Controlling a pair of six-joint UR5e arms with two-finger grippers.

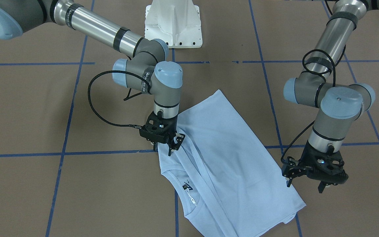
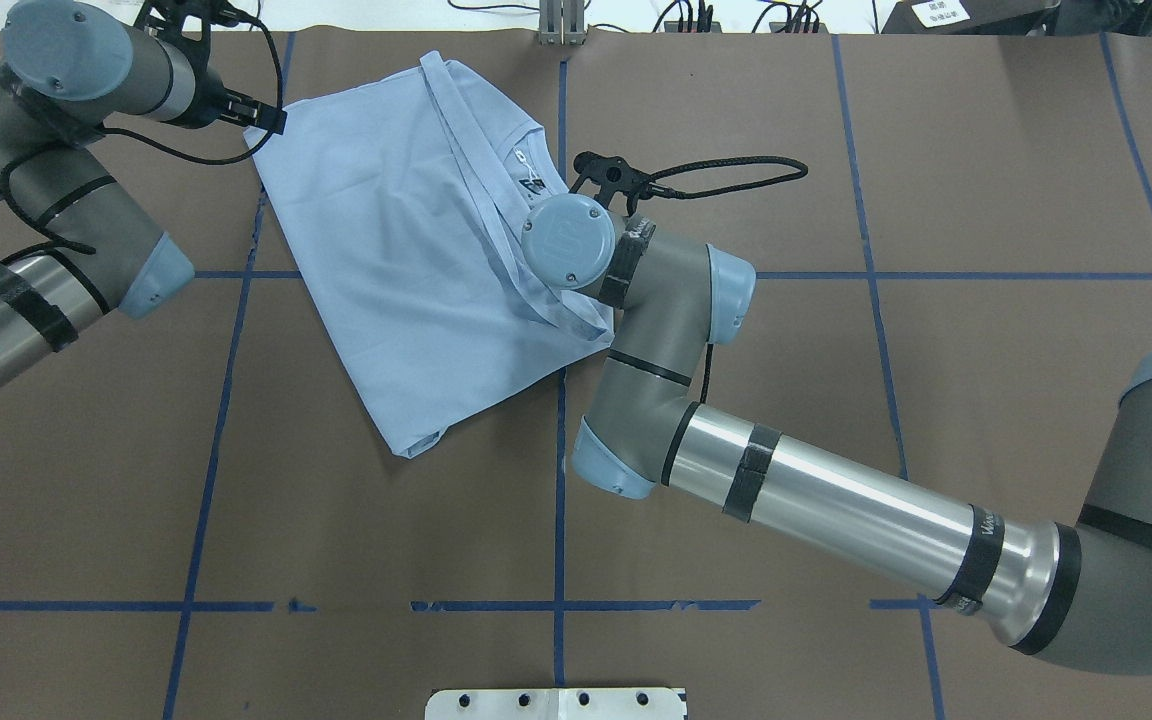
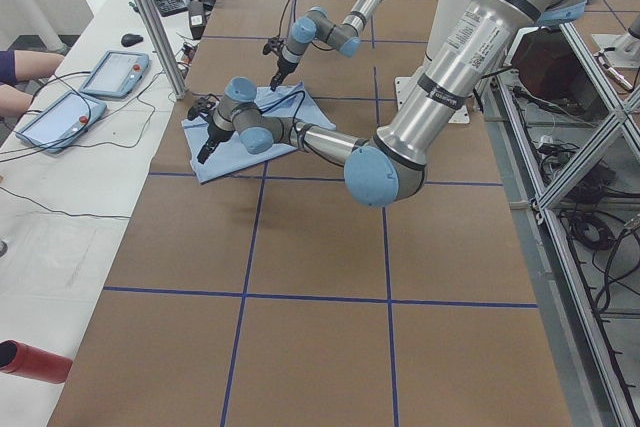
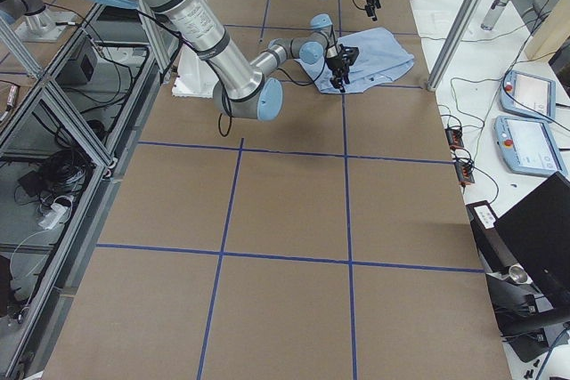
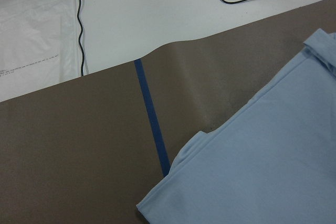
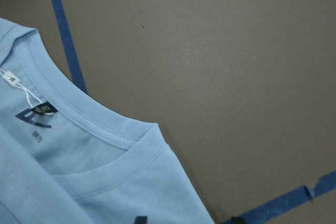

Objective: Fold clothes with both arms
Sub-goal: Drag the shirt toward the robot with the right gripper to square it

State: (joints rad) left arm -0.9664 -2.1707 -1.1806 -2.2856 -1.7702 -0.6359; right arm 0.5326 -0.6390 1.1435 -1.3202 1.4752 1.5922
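- The right arm (image 2: 836, 500) is seen stretched in low across the table (image 1: 28, 108). Its forearm is laid almost flat and its wrist is folded over, so the right gripper (image 1: 164, 149) is pointed down at a slant.
- That gripper is brought down at the edge of the pale blue T-shirt (image 1: 235, 154), near the collar (image 6: 100, 124). Its fingers are crowded against the cloth, and they are partly parted, not pinched.
- The left arm (image 1: 326, 46) is bent sharply at the elbow with the wrist turned down. The left gripper (image 1: 304, 186) is held at the shirt's opposite outer edge, near a corner.
- Its jaws are spread wide, with one fingertip placed over the border of the cloth and the other over bare brown paper.
- The T-shirt is laid flat and partly folded lengthwise, towards the operators' side of the table, in the robot's left half. The dark neck label (image 6: 34, 114) and white tag (image 6: 11, 80) are shown face up inside the collar.
- The shirt's far corner is found close to the table's operator-side edge, where the brown paper gives way to a white bench (image 5: 157, 14).
- A broad stretch of brown surface, crossed by blue tape lines (image 1: 61, 153), is seen between the shirt and the white pedestal base (image 1: 173, 26). More of it is seen across the robot's right half.
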